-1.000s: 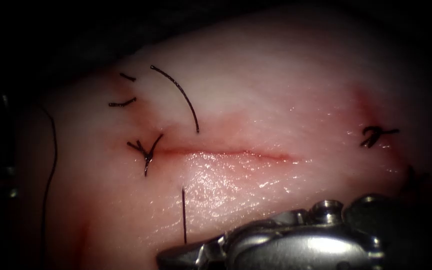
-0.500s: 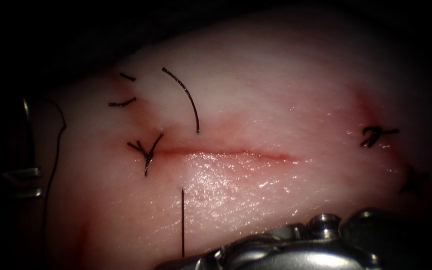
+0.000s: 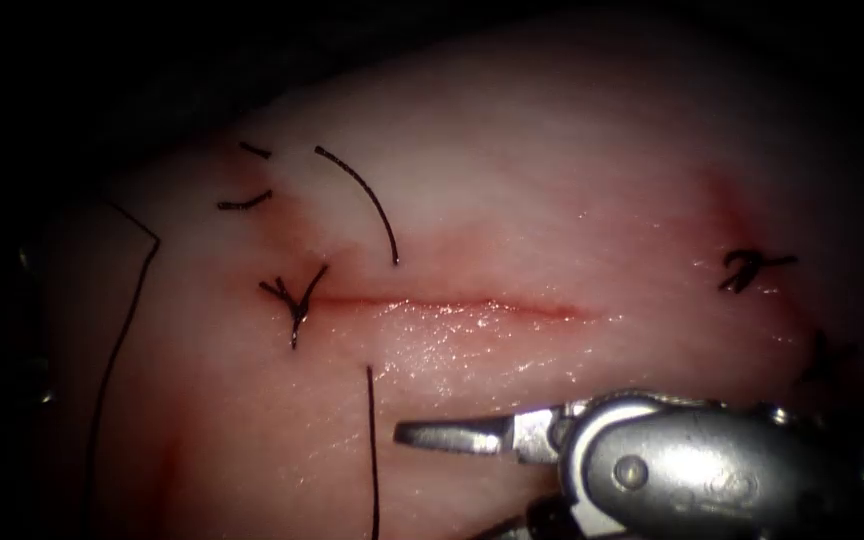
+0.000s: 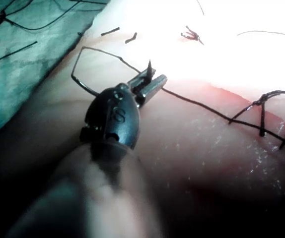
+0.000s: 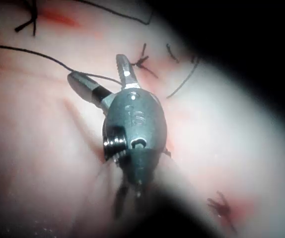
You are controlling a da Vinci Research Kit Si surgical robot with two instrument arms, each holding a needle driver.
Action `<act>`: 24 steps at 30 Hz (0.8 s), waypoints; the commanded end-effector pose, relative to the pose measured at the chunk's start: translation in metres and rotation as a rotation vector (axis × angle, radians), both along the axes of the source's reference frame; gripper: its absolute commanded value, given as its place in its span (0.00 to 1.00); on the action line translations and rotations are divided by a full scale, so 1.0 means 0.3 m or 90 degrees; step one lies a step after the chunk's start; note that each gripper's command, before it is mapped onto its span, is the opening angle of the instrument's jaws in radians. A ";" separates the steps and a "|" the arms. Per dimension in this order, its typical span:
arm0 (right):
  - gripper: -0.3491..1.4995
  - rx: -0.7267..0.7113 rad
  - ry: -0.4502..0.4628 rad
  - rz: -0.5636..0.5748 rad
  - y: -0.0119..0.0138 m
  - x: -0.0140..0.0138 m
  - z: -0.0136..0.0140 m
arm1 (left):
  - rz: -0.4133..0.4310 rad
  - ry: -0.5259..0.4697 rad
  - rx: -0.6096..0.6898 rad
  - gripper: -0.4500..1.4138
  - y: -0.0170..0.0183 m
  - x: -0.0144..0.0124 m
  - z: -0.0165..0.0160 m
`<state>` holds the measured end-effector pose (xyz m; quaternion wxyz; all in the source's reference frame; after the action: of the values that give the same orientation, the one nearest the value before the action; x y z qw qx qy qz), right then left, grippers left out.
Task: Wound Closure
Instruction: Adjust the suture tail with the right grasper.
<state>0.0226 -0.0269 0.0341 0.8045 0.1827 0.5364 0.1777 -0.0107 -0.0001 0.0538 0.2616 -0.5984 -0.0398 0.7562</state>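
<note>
Since the earlier frames the right tool (image 3: 442, 485) has risen from the bottom edge of the endoscope view. Its wrist and one whole jaw now lie over the tissue (image 3: 572, 180) below the cut (image 3: 452, 303). The long thread (image 3: 117, 330) on the left has been drawn into a sharp bend.

The far rim of the tissue fades into darkness. The right tool's shaft is cut off by the frame, and its lower jaw is dim and partly out of frame. The right wrist view shows this tool (image 5: 95, 67) with its jaws spread wide. A strand of thread (image 5: 33, 52) runs between them, and they grip nothing.

The left tool (image 4: 150, 82) has its jaws closed on the needle (image 4: 202, 105), and the thread loops back beside its wrist. A short dark spike (image 4: 149, 67) stands up from those jaws. It may be the needle's point, but I cannot tell.

Above the cut an arc of thread (image 3: 367, 200) runs into the tissue, and below it another length (image 3: 371, 450) runs off the bottom edge. A tied knot (image 3: 295, 295) sits at the cut's left end, and another knot (image 3: 752, 270) lies well to the right. Two cut ends (image 3: 244, 204) lie above the left knot.

A raised mark like an S (image 4: 116, 117) shows on the left tool's wrist. The marks on the right tool's wrist are too faint to read.
</note>
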 end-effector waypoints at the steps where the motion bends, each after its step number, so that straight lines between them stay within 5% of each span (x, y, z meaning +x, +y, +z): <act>1: 0.77 0.053 -0.024 0.047 0.0075 0.0022 -0.0003 | -0.007 0.004 0.001 0.00 0.003 -0.0007 0.003; 3: 0.76 0.139 -0.063 0.133 0.0121 0.0020 -0.0008 | -0.016 0.007 0.008 0.00 0.001 0.0007 0.006; 8: 0.62 0.193 -0.160 0.257 0.0263 0.0111 -0.0008 | -0.042 0.042 0.010 0.00 -0.003 0.0004 0.012; 11: 0.56 0.207 -0.249 0.271 0.0312 0.0197 0.0041 | -0.043 0.076 0.039 0.26 -0.006 -0.0001 0.011; 12: 0.56 0.207 -0.249 0.271 0.0312 0.0197 0.0041 | -0.043 0.076 0.039 0.26 -0.006 -0.0001 0.011; 15: 0.61 0.214 -0.302 0.287 0.0340 0.0269 0.0103 | -0.049 0.105 0.075 0.57 -0.011 -0.0004 0.008; 16: 0.61 0.214 -0.302 0.287 0.0340 0.0269 0.0103 | -0.049 0.105 0.075 0.57 -0.011 -0.0004 0.008; 17: 0.59 0.216 -0.321 0.296 0.0353 0.0300 0.0131 | -0.053 0.138 0.083 0.68 -0.013 -0.0007 0.005; 21: 0.64 0.220 -0.339 0.315 0.0372 0.0335 0.0170 | -0.047 0.168 0.091 0.81 -0.015 -0.0013 0.001; 24: 0.58 0.219 -0.350 0.327 0.0392 0.0352 0.0199 | -0.047 0.175 0.101 0.87 -0.016 -0.0016 -0.003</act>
<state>0.0321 -0.0162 0.0404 0.8075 0.1161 0.2861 0.5026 -0.0108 -0.0056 0.0517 0.3373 -0.4637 -0.0408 0.8183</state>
